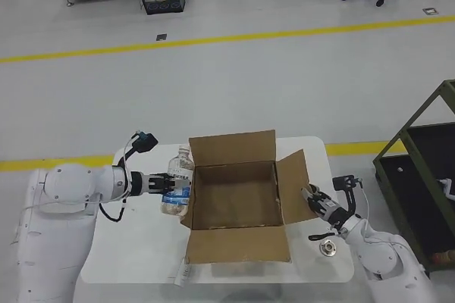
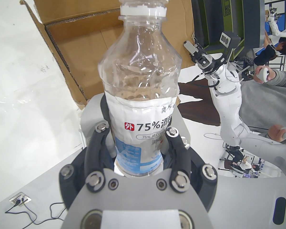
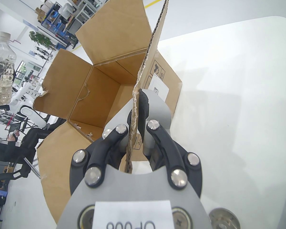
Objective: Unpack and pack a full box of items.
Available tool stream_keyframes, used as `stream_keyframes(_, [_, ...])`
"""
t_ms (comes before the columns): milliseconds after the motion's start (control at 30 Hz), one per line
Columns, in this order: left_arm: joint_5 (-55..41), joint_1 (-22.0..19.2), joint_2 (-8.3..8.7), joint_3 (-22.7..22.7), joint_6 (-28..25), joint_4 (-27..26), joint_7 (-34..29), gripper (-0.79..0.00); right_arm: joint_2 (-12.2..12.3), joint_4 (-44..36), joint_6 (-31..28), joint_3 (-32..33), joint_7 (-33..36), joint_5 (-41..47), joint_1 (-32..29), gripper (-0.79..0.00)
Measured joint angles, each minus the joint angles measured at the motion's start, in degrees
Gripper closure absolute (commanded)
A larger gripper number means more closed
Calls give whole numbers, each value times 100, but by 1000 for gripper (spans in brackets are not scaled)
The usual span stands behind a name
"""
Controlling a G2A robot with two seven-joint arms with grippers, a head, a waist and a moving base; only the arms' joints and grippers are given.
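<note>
An open cardboard box stands on the white table, its inside bare as far as I can see. My left gripper is shut on a clear plastic bottle with a white cap, held at the box's left wall. In the left wrist view the bottle stands between the fingers. My right gripper is shut on the box's right flap. The right wrist view shows that flap edge-on between the pads, and the bottle beyond the box.
A small white item lies at the table's front edge by the box's left corner. A round metal fitting sits on the table near my right arm. A dark green rack stands to the right of the table.
</note>
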Motion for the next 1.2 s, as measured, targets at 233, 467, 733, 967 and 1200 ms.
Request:
stream_keyframes(233, [-435, -206, 0, 399, -6, 154, 225, 0, 7, 69, -25, -122, 34, -82, 146, 0])
stream_keyframes(467, [-562, -669, -81, 1304, 175, 673, 300, 0, 7, 157, 53, -207, -63, -154, 287, 0])
stream_keyframes(733, [-627, -1033, -237, 2323, 799, 1583, 605, 0, 12, 190, 95, -246, -168, -189, 351, 0])
stream_keyframes(967, [-652, -1150, -275, 2523, 981, 1905, 713, 0, 20, 190, 91, -259, -169, -188, 346, 0])
stream_keyframes(1200, [-651, -1149, -275, 2522, 981, 1903, 712, 0, 20, 191, 91, -258, -168, -188, 346, 0])
